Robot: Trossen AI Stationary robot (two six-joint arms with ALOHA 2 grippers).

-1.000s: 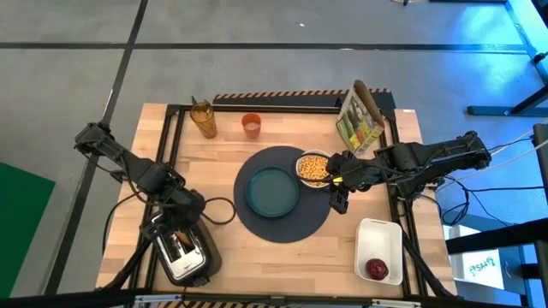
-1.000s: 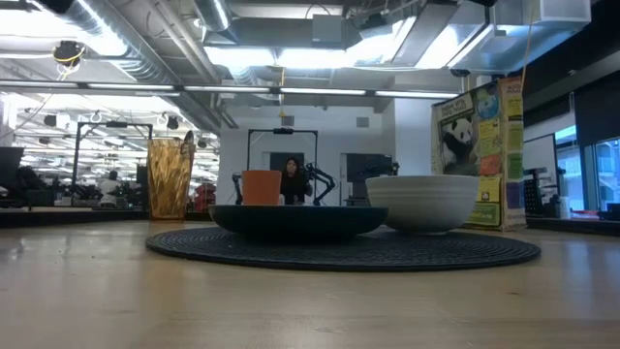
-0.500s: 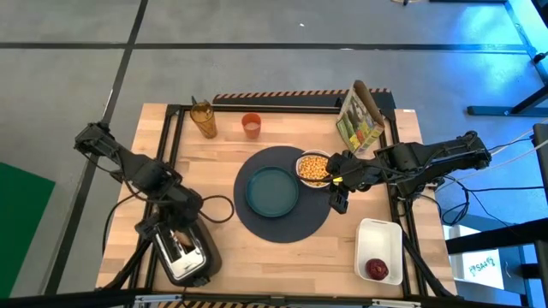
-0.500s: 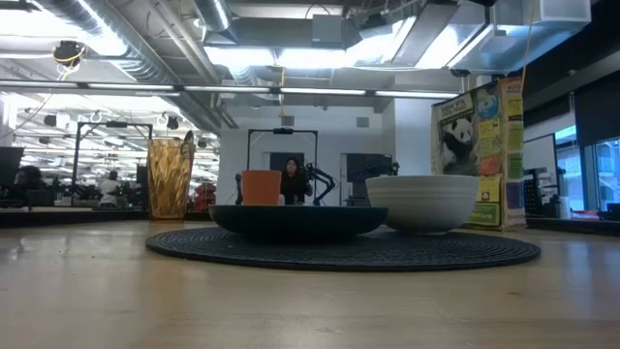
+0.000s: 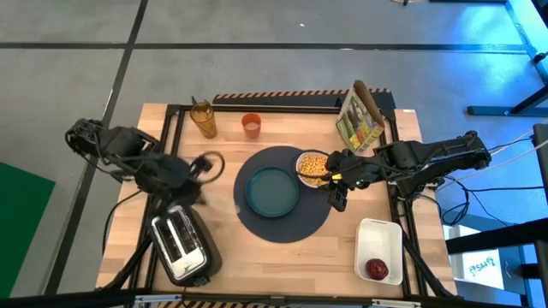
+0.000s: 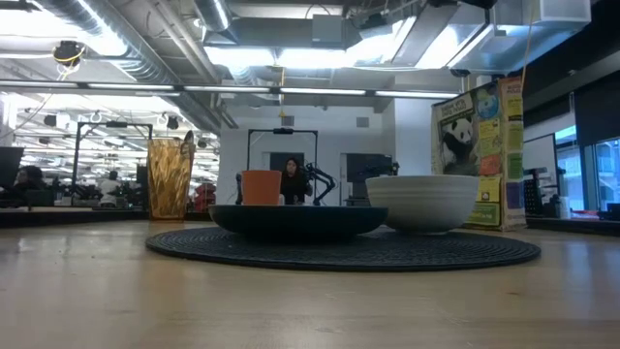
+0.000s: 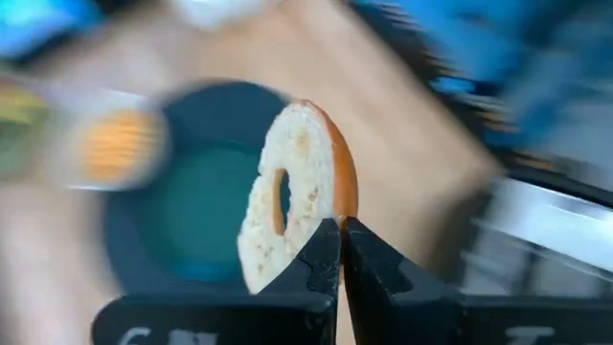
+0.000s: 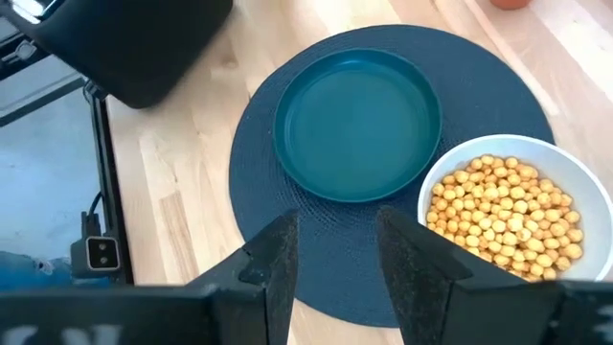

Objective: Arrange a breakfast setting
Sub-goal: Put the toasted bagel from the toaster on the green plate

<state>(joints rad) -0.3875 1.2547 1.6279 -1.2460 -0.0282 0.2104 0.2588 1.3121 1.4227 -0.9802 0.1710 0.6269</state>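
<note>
Left gripper (image 7: 339, 230) pinched tight on the rim of a bagel (image 7: 297, 187) half, held up on edge over the table left of the dark-blue mat (image 5: 287, 224), beyond the toaster (image 5: 178, 248). Teal plate (image 5: 272, 190) bare at the mat's centre. White bowl (image 5: 313, 167) of cereal on the mat's right edge. Right gripper (image 8: 333, 251) partly open, empty, just beside the bowl.

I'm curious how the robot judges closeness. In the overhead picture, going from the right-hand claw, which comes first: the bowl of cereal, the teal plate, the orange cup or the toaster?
From the right gripper:
1. White bowl, right beside it on the mat.
2. Teal plate, mat's centre.
3. Orange cup, at the table's back.
4. Toaster, front-left corner.
</note>
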